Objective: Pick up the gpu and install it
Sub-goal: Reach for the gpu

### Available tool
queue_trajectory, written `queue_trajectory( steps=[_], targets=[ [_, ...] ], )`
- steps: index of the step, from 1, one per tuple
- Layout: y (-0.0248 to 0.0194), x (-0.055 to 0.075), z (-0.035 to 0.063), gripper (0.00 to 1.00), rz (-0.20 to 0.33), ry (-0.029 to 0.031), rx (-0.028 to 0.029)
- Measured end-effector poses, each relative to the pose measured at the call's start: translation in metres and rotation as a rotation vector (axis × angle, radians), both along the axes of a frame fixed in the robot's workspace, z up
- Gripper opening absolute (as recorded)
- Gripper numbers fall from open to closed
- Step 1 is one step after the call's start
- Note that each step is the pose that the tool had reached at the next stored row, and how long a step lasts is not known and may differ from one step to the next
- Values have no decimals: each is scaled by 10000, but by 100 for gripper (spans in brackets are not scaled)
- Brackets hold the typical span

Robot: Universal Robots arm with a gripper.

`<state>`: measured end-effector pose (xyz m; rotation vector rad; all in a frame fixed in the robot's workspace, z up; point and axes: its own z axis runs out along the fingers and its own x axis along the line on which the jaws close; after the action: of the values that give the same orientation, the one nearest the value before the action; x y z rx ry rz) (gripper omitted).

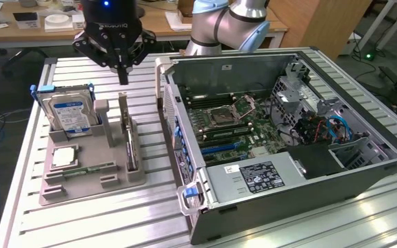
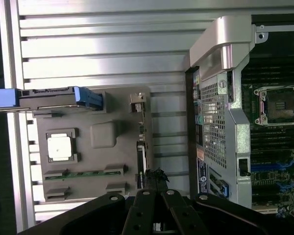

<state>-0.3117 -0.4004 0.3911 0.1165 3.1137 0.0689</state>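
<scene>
Two black gripper fingers are pressed together, empty. At six o'clock, the thin, flat gpu is stood edgewise.

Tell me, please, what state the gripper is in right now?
Gripper: closed, holding nothing, hanging above the gpu, which stands upright in the grey holder.

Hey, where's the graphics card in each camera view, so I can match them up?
Exterior view: the gpu stands on edge in the grey holder, just below the gripper.
Wrist view: the gpu shows edge-on, on the holder's side nearest the computer case.
Shared landmark: the square chip lying in the holder.
</scene>
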Motion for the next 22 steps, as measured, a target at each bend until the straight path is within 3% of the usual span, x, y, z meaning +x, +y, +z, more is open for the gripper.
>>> queue_trajectory(
  steps=[22],
  targets=[
    [-3,-193,-3,11,-1,0,0]
  ],
)
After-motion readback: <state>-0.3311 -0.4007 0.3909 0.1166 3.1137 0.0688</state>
